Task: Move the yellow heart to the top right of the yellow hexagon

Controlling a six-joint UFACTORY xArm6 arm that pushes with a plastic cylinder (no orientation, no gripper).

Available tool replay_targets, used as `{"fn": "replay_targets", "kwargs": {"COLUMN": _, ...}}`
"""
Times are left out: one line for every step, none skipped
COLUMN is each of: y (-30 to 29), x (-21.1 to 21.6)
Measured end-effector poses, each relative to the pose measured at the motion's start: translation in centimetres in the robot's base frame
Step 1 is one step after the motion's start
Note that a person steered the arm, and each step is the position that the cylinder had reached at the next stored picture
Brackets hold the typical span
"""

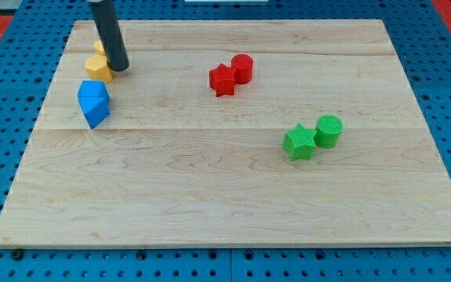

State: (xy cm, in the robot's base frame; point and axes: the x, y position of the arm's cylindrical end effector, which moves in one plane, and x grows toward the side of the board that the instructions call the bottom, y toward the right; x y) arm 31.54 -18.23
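A yellow hexagon lies near the board's top left. A second yellow block, the heart, shows only as a sliver just above it, mostly hidden behind my rod. My tip rests on the board right beside the hexagon's right edge, touching or nearly touching it. The rod rises up and to the left out of the view's top.
Two blue blocks sit together just below the hexagon. A red star and a red cylinder touch at top centre. A green star and a green cylinder sit at the right. The wooden board lies on a blue pegboard.
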Motion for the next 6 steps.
{"fn": "replay_targets", "kwargs": {"y": -0.3, "x": -0.6}}
{"fn": "replay_targets", "kwargs": {"y": 0.8, "x": -1.5}}
{"fn": "replay_targets", "kwargs": {"y": 3.1, "x": -3.5}}
{"fn": "replay_targets", "kwargs": {"y": 2.8, "x": -7.2}}
{"fn": "replay_targets", "kwargs": {"y": -1.1, "x": -8.5}}
{"fn": "replay_targets", "kwargs": {"y": -3.0, "x": -5.9}}
